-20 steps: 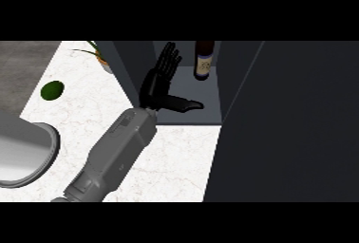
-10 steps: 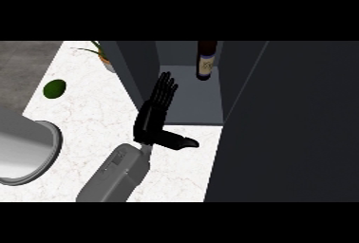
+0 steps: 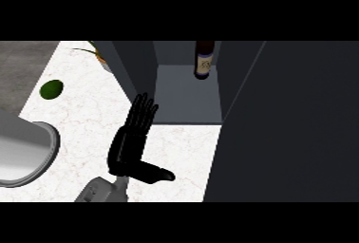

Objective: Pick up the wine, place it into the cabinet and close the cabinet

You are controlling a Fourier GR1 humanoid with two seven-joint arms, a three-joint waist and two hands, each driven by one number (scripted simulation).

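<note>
— How do the fingers (image 3: 142, 110) stand?
— Straight and pressed together, thumb out sideways, holding nothing; the left hand (image 3: 129, 144) hovers over the marble desk (image 3: 182, 142).
— And the wine?
— The wine bottle (image 3: 204, 60) stands upright inside the open cabinet (image 3: 184, 97). A lime (image 3: 52, 88) lies well apart at the left.

The wine bottle (image 3: 203, 60) is cut off above; its label is unreadable.
</note>
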